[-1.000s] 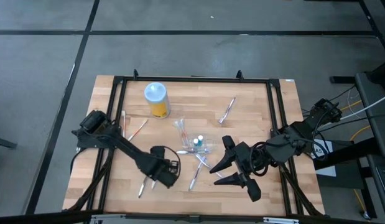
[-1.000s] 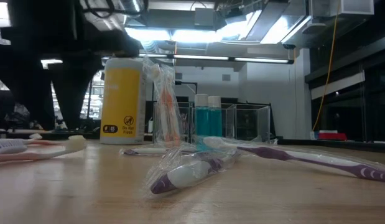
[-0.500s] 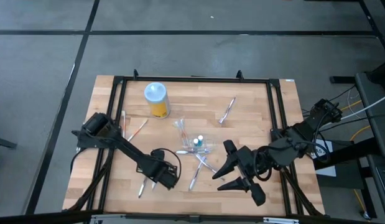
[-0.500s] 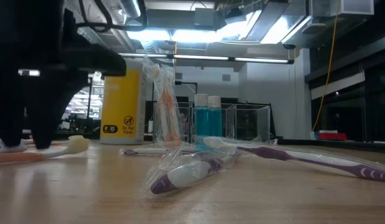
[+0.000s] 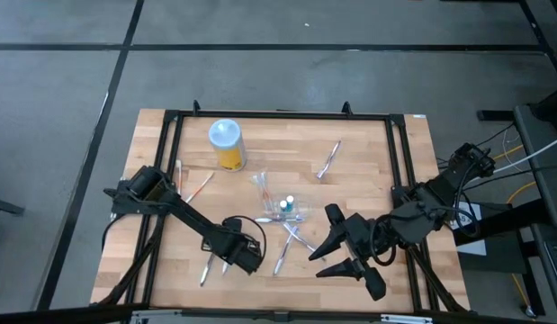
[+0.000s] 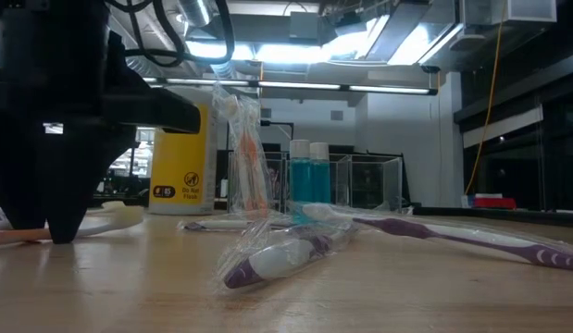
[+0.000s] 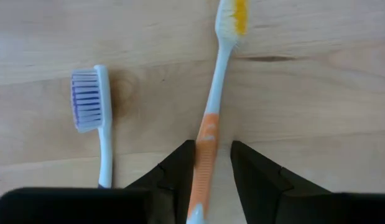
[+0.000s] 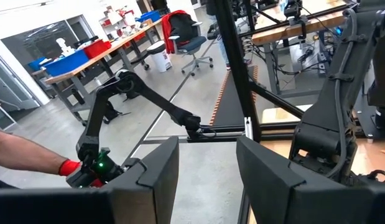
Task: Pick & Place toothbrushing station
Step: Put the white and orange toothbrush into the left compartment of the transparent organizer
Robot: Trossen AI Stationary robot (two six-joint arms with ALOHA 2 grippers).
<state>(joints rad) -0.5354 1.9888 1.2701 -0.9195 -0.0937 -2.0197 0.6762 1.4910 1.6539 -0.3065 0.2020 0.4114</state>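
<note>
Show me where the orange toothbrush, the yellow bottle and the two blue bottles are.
orange toothbrush [image 7: 208, 146]: left wrist view, its orange grip.
yellow bottle [image 5: 229, 155]: high view, its yellow side.
blue bottles [image 6: 309, 180]: low view, blue liquid.

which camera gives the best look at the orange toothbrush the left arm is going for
The left wrist view: the orange toothbrush lies on the wood, its handle between the left pincer fingers. The high view shows only thin slivers by that pincer. In the low view the arm hides most of it. The right wrist view misses it.

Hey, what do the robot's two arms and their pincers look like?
Both arms are dark, jointed and slim. The left pincer has two black wedge-shaped fingers; the right pincer has two long, tapering black fingers. Black cables loop by the left wrist, and cables trail from the right arm's base.
</note>
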